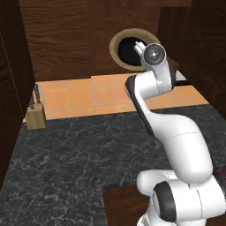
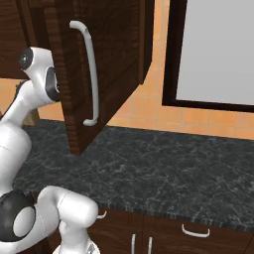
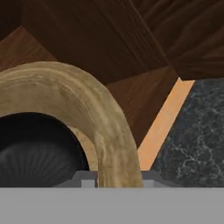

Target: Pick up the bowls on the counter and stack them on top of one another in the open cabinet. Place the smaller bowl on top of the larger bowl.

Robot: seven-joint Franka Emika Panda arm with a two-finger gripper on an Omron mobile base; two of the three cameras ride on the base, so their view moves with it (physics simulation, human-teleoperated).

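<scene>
The larger bowl (image 1: 115,44), light tan wood with a thick rim, is held tilted by my gripper at the open cabinet (image 1: 62,39). The smaller bowl (image 1: 127,49), glossy black, sits inside it. My gripper (image 1: 138,46) reaches up into the cabinet right at the bowls. In the hand view the larger bowl's rim (image 3: 65,83) arches close across the frame, with the smaller bowl (image 3: 35,148) nested inside it. The gripper (image 3: 118,177) has its fingertips (image 3: 85,178) closed on the wooden rim. The counter (image 1: 66,150) lies below.
A tan knife block (image 1: 36,115) stands at the counter's back left against the orange tiled wall (image 1: 84,95). The cabinet door (image 2: 106,64) with a long silver handle (image 2: 92,74) hangs open beside my arm. A window (image 2: 218,49) is at the right.
</scene>
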